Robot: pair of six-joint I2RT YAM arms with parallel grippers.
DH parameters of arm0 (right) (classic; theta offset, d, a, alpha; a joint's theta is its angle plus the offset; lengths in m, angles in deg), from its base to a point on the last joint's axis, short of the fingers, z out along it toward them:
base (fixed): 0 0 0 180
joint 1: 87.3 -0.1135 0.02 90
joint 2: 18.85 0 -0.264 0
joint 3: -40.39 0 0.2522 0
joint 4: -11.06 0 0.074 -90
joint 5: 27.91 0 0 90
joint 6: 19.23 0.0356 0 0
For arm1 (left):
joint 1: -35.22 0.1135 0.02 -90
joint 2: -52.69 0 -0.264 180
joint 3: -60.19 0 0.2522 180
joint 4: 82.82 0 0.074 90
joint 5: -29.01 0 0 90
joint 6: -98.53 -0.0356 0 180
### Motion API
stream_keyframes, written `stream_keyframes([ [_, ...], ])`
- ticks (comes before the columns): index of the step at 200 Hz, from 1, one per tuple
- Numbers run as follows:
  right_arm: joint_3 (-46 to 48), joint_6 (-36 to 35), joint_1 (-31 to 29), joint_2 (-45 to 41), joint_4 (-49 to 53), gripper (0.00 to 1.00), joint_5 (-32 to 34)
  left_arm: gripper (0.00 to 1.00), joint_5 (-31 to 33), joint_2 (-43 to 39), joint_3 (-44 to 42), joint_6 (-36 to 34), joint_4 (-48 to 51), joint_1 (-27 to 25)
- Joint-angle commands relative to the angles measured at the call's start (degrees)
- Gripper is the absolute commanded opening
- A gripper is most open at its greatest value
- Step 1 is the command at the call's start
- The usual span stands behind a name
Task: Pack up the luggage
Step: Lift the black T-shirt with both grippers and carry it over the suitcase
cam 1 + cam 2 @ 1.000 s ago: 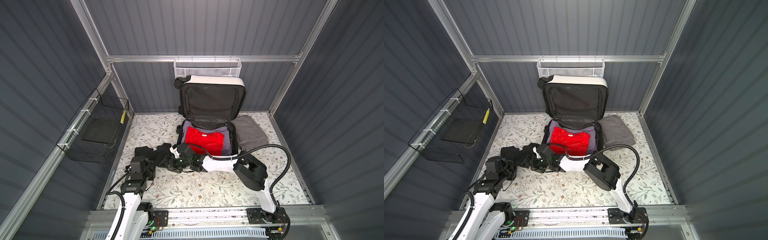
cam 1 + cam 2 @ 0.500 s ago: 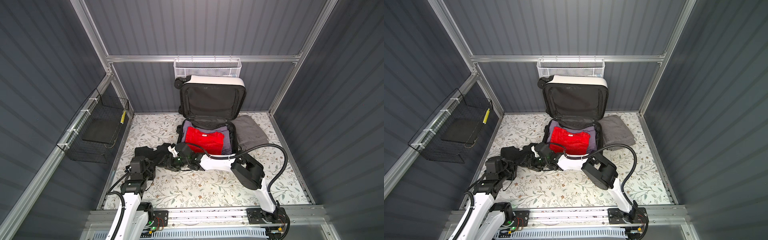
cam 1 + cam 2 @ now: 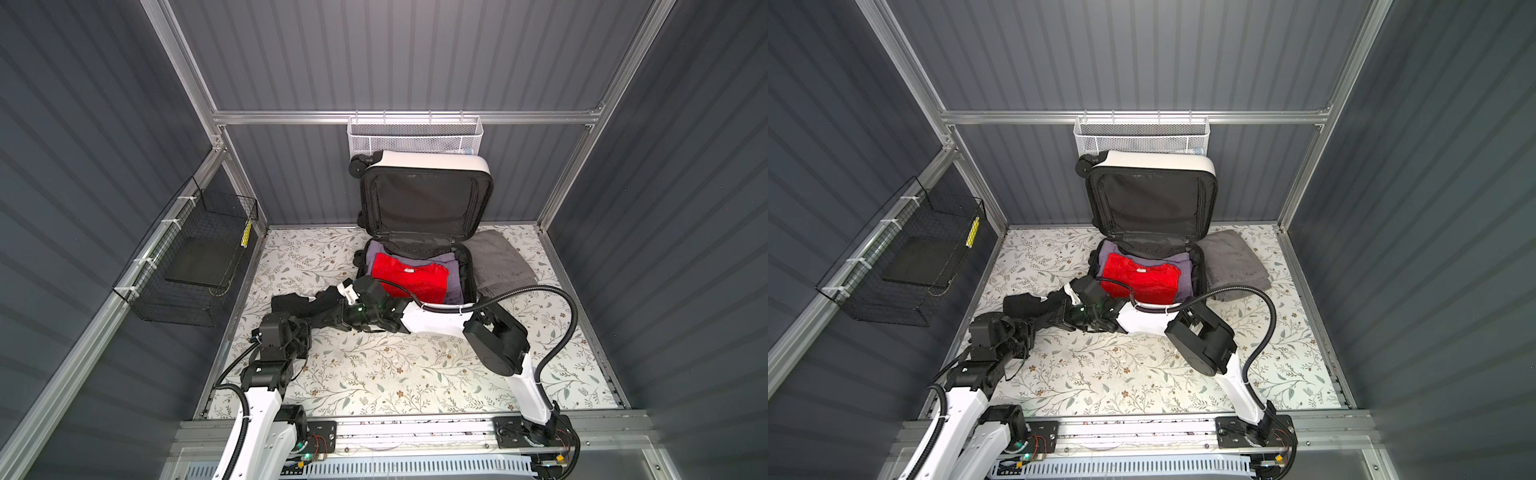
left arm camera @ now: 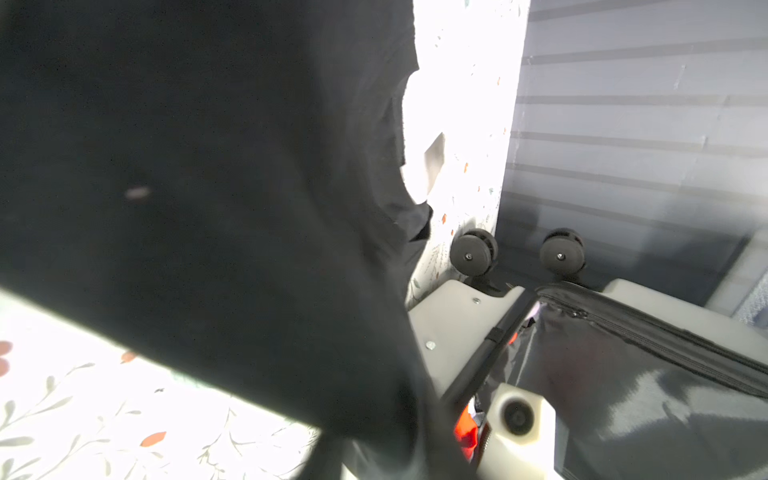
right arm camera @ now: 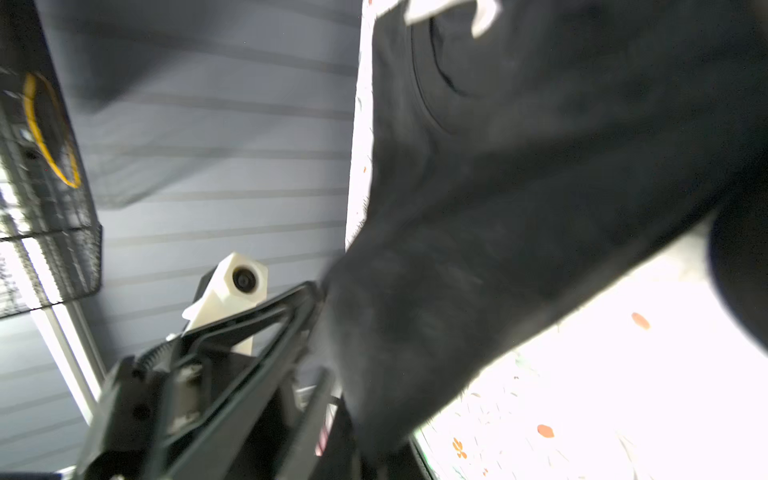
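A: Biggest first: floral table (image 3: 374,374), then the luggage (image 3: 432,163)?

B: Yes. Sits open at back centre of the table, lid upright against the rear wall, base flat in front. Holds a purple garment (image 3: 455,286) with a red garment (image 3: 409,276) on top. Gray towel (image 3: 498,257) just beside the base on the right arm's side, not packed yet.

A: Next down?

B: Black garment (image 3: 299,305), off the front-left corner of the base, strung out between both claws.

A: Claw states?

B: For right gripper (image 3: 334,320): clamped tight on the black garment, reaching across the middle. For left gripper (image 5: 323,332): jaws parted in the right wrist view, cloth at the tips. Looks like a release, but blurred.

A: Key relation for the move?

B: From the right gripper, open base just beside, toward the rear and the right arm's side. Base long axis left to right, garment stretched roughly along that. Right arm clearly nearer, wrist right at the front-left corner of the base. Probably calls for a short carry back and rightward, plus a fold to fit the base. Risk: trailing end catching the rim or dragging the red garment.
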State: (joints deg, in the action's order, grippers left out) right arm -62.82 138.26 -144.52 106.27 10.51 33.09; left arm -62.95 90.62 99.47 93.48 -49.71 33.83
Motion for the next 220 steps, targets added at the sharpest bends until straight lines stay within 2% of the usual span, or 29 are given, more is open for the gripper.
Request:
stream_keyframes([
  [1,-3.5,-0.5,1.8,0.4,1.3,0.00,-1.4,0.78,0.5,0.6,5.3,-4.3,-1.9,0.2],
  [15,-5.0,-0.6,2.4,0.1,2.1,0.00,-2.1,0.93,0.2,2.4,8.9,-6.9,-1.0,0.2],
  [26,-6.3,-0.7,2.9,0.0,2.7,0.00,-2.7,1.00,-0.8,4.1,11.3,-8.6,-1.0,0.2],
  [66,-12.0,-0.7,5.1,-0.1,5.2,0.00,-5.7,1.00,-1.5,7.7,19.5,-13.2,0.3,0.2],
  [106,-18.0,-0.8,7.6,0.1,7.9,0.00,-8.3,1.00,-1.7,10.5,26.9,-16.1,6.3,0.2],
  [149,-22.3,-1.0,9.2,-0.7,9.9,0.00,-9.7,1.00,-0.6,10.5,25.8,-15.3,5.7,0.3],
  [220,-20.3,-1.0,10.3,-2.7,8.7,0.00,-9.9,1.00,-2.2,12.6,22.3,-9.7,2.8,2.5],
])
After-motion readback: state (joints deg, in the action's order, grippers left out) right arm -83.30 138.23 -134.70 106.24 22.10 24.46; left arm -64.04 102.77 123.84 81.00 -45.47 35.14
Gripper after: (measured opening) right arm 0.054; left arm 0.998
